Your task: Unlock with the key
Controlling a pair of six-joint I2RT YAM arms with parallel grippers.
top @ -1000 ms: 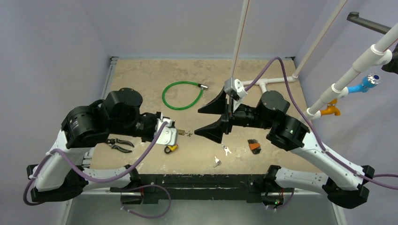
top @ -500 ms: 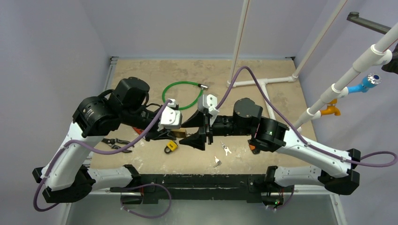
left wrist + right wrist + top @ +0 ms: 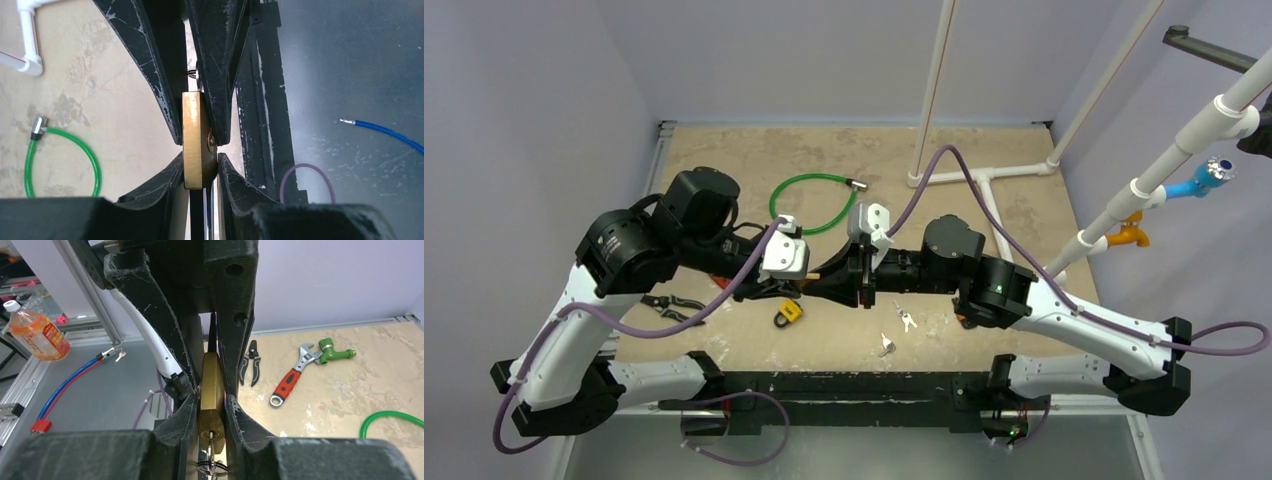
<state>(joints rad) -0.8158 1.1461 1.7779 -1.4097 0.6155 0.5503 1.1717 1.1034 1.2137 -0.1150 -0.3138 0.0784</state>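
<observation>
The left gripper (image 3: 200,159) is almost closed and pinches the brass padlock (image 3: 196,125) by its flat sides, up in the air. The right gripper (image 3: 211,400) faces it from the opposite side, and its fingers press on the same padlock. A key ring (image 3: 211,466) hangs at the padlock's end. Below the padlock is a beige, mottled tabletop (image 3: 724,160). Behind the padlock lies a green cable loop (image 3: 96,172), just in front of it a small yellow lock (image 3: 786,312), and to its right loose keys (image 3: 906,320). Lilac walls (image 3: 804,60) stand around.
</observation>
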